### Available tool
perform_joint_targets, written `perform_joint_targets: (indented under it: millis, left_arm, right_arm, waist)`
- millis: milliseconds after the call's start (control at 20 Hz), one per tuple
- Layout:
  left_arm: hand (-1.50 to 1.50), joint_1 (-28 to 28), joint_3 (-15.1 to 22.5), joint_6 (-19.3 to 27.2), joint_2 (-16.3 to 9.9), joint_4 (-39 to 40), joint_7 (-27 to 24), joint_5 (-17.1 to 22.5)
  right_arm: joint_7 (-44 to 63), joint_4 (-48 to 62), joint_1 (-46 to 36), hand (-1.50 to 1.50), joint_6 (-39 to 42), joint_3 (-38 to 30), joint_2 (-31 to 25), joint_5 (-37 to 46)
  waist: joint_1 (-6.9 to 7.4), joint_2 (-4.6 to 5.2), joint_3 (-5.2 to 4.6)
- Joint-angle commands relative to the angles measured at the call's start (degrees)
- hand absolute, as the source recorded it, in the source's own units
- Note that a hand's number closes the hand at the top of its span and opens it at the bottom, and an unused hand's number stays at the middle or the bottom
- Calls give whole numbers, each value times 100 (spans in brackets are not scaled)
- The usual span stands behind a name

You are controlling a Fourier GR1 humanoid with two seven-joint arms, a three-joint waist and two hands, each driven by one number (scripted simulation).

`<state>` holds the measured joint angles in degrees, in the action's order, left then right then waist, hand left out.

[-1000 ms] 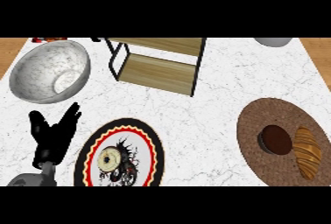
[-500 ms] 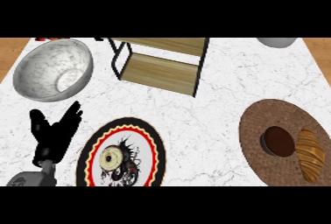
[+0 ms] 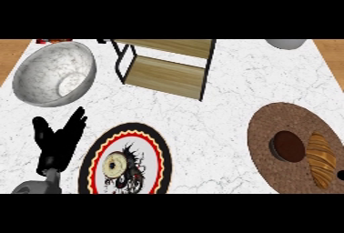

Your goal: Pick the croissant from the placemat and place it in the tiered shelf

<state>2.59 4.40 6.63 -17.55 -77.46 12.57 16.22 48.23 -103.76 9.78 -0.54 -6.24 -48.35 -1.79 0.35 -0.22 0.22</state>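
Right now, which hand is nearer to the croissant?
The left hand shows, open near the left edge, far across the counter from the croissant on the placemat. The right hand is nearer, its tip just showing at the right edge beside the croissant.

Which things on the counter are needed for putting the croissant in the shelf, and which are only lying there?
Needed:
croissant
tiered shelf

Only lying there:
brown placemat under the croissant
marbled bowl
patterned plate with a bagel on it
dark round item beside the croissant
grey bowl at the far edge
left hand, open, resting
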Motion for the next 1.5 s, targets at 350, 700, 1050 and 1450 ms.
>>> perform_joint_targets:
  millis: [350,700,1050,1450]
  left_arm:
    - [0,141,-145,-160,131,-56,504,-128]
    - [0,-307,-89,100,419,-423,500,-468]
    - [0,-86,-340,-217,445,-253,509,-459]
    - [0,-3,-462,-245,602,-147,564,-589]
  right_arm:
    - [281,598,-439,-150,331,55,595,1039]
    - [-294,1141,-410,-150,194,116,1287,1711]
    - [298,976,-599,-150,153,244,1749,2587]
    - [-529,2009,-1062,-150,107,60,1961,3071]
  waist:
    - [-35,23,-21]
    - [-23,20,-20]
    - [-36,20,-22]
    - [-29,23,-21]
